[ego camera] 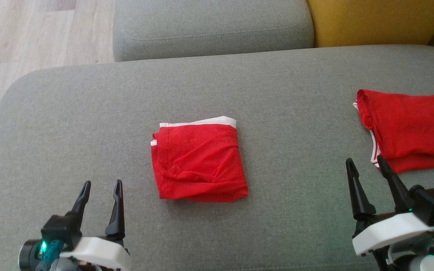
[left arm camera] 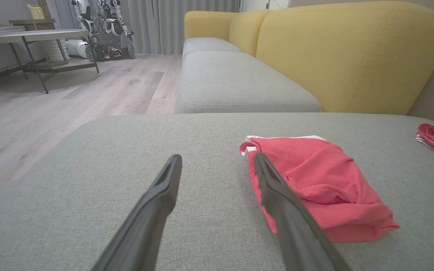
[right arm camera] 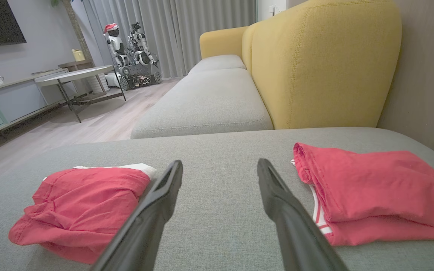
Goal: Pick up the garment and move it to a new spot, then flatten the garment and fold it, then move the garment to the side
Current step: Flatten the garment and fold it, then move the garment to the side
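Observation:
A red garment point(ego camera: 200, 162) with a white band lies folded into a rough square at the middle of the grey sofa seat point(ego camera: 89, 113). It also shows in the left wrist view point(left arm camera: 315, 184) and the right wrist view point(right arm camera: 83, 203). My left gripper point(ego camera: 102, 188) hovers open at the lower left, apart from the garment, nothing between its fingers point(left arm camera: 164, 188). My right gripper point(ego camera: 365, 163) stands open at the lower right, its fingers point(right arm camera: 273, 192) empty, close to a second folded red garment point(ego camera: 409, 128).
The second red garment point(right arm camera: 375, 192) lies at the seat's right edge. A yellow backrest point(ego camera: 375, 20) and another grey cushion point(ego camera: 209, 26) lie beyond. Wooden floor point(ego camera: 21, 37) drops off to the left. A table point(left arm camera: 36, 37) and another robot point(right arm camera: 126, 49) stand far off.

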`<state>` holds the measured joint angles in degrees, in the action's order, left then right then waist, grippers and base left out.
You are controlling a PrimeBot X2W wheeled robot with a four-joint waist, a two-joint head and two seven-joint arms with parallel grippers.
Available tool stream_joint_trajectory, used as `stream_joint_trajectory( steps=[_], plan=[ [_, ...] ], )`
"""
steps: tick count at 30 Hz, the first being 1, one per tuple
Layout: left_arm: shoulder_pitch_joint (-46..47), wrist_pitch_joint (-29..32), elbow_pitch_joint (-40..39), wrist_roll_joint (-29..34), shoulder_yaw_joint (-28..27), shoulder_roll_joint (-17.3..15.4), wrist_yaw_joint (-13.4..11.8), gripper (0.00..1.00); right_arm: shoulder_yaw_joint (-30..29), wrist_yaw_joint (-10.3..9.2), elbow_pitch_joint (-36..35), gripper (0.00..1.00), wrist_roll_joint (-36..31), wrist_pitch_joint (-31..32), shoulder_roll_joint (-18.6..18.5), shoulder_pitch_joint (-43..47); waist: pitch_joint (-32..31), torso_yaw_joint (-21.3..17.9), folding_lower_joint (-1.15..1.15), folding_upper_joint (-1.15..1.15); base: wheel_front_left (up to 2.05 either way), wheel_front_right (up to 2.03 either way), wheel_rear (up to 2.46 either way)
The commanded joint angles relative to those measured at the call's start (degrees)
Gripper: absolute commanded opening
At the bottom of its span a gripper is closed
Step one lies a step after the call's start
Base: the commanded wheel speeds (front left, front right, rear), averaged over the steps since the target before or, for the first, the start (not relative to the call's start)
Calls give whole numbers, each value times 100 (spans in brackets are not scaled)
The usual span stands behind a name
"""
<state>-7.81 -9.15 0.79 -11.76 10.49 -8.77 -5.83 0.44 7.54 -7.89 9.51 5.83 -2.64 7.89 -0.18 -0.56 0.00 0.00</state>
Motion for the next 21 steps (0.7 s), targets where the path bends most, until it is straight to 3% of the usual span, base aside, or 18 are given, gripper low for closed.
stream_joint_trajectory(
  steps=[1,21],
  plan=[
    [201,10,-229,-38,-169,-93,-49,100,129,-5,-243,100,-13,3,-28,-93,-3,0,0,0,0,0,0],
    [270,36,-276,-41,-77,-115,-155,100,77,-5,-239,100,39,37,-24,-66,20,64,0,0,0,0,0]
  ],
)
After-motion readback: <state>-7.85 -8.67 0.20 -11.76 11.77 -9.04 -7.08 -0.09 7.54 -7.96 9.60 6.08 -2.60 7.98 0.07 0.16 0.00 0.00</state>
